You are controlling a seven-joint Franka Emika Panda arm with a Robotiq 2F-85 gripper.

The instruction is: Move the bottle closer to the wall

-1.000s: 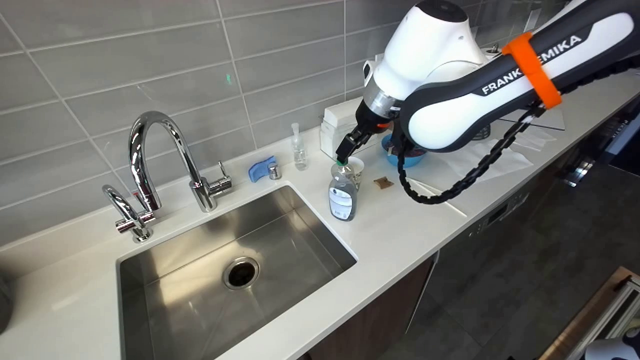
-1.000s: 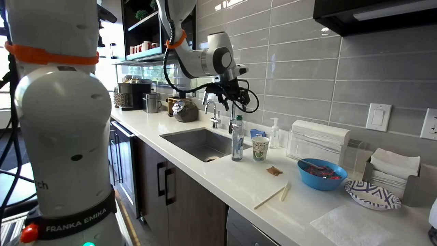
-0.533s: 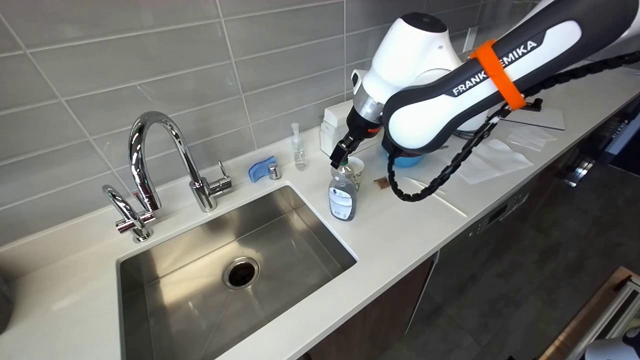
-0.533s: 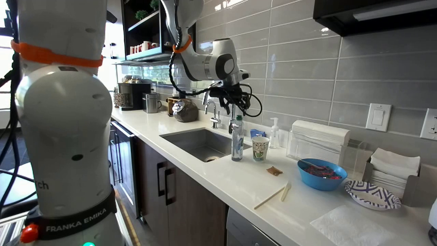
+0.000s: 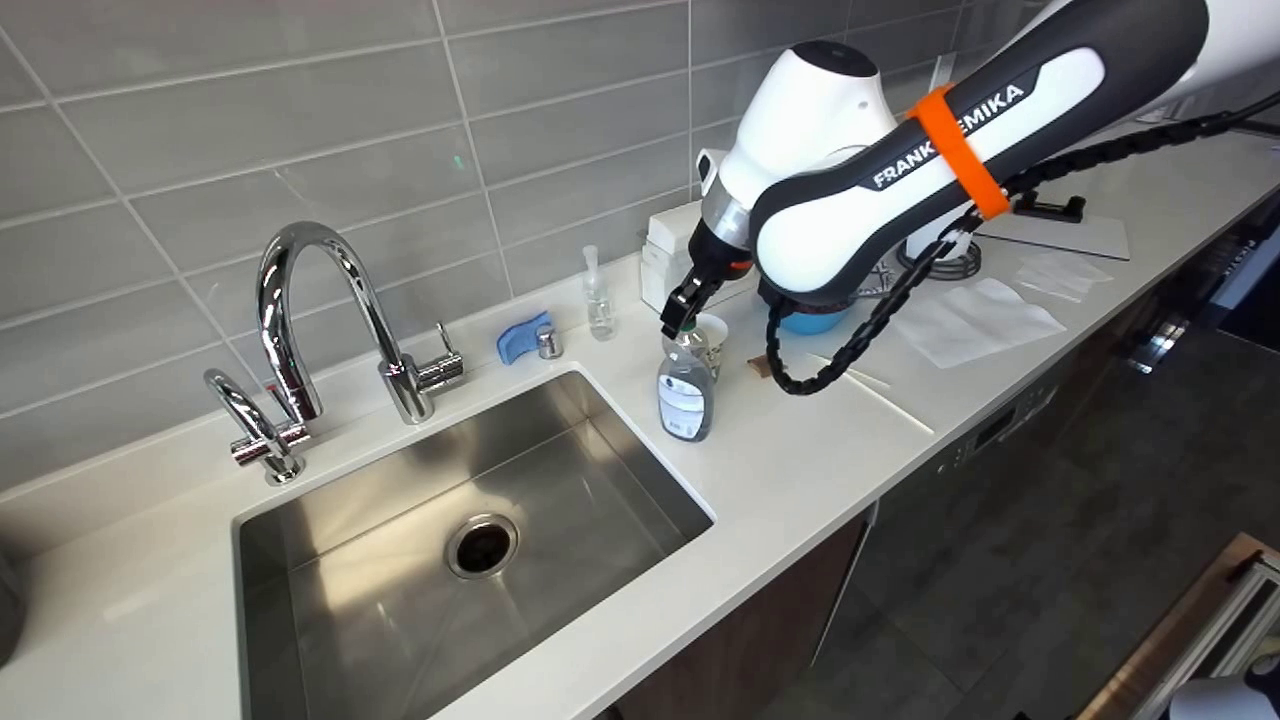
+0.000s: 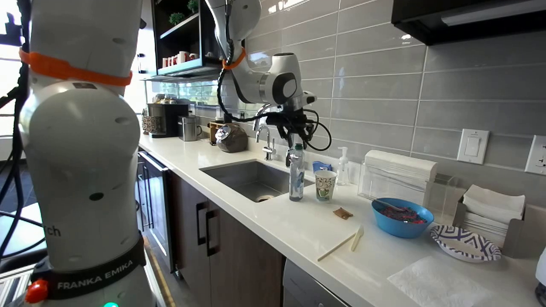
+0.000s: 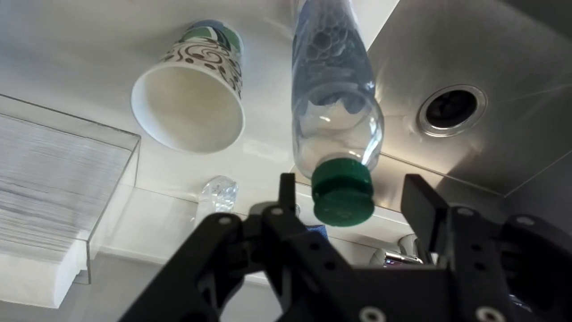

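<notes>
The bottle (image 5: 685, 408), clear with bluish liquid and a pale label, stands upright on the counter beside the sink. Its green cap (image 7: 343, 192) sits between the fingers of my gripper (image 7: 350, 185) in the wrist view, with a visible gap on each side. The jaws are part-way apart and hold nothing. In an exterior view the gripper (image 5: 676, 322) hangs right at the top of the bottle, tilted, hiding part of the cap. The grey tiled wall (image 6: 375, 89) runs behind the counter, some way back from the bottle (image 6: 297, 179).
A patterned paper cup (image 6: 325, 187) stands close beside the bottle. Behind are a clear pump bottle (image 6: 342, 168), a blue sponge (image 5: 520, 340) and a paper towel holder (image 6: 399, 168). The sink (image 5: 570, 540) opens on one side; a blue bowl (image 6: 401, 229) is farther along.
My gripper has come down a little and closer to the cap, and the arm has shifted over with it. The bottle and the other things on the counter have stayed put.
</notes>
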